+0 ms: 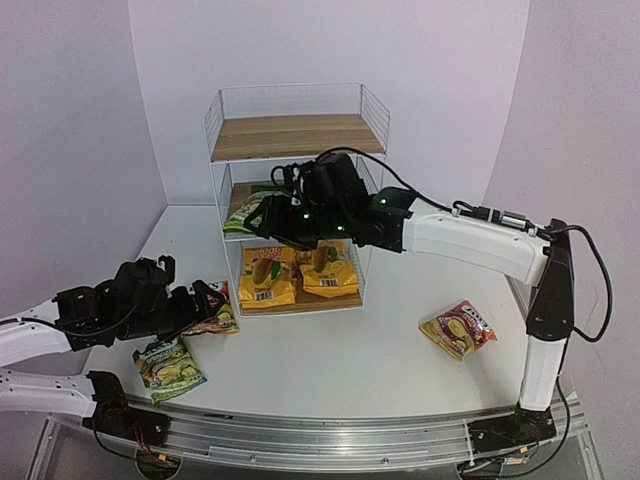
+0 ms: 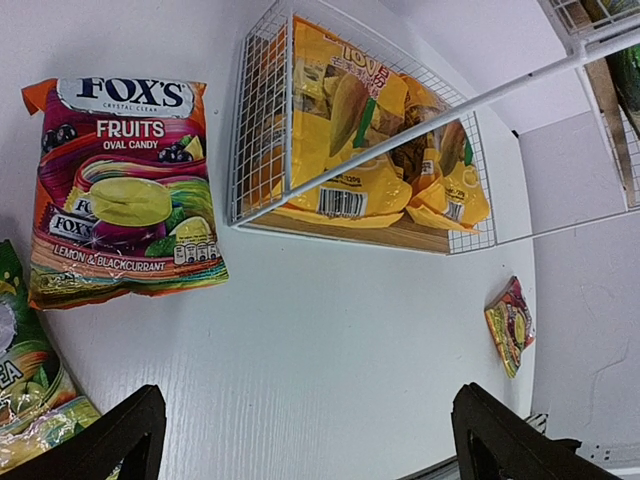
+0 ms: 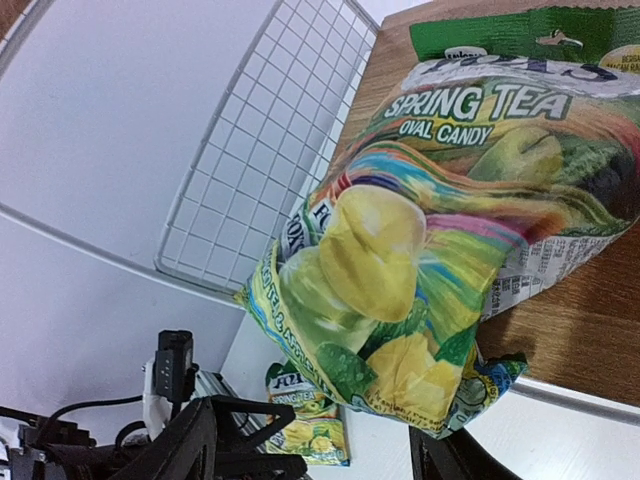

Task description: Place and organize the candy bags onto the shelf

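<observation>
Right gripper (image 3: 315, 440) partly open just below the green bag (image 3: 440, 230), which lies on the middle board of the shelf (image 1: 295, 135); forearm stretched toward 9 o'clock. Left gripper (image 2: 305, 400) wide open, arm low over the table (image 1: 330, 370); red bag (image 2: 125, 190) at its 11 o'clock, yellow bags (image 1: 298, 272) on the bottom board

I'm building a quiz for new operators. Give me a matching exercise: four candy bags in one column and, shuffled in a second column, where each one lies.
Bags
1. yellow bags
2. Spring Tea bag
3. Fruits bag
4. purple-red bag

Places
A. on the table, right of the shelf
B. bottom board of the shelf
C. middle board of the shelf
D. on the table, left of the shelf

Pairs: 1-B, 2-C, 3-D, 4-A
</observation>
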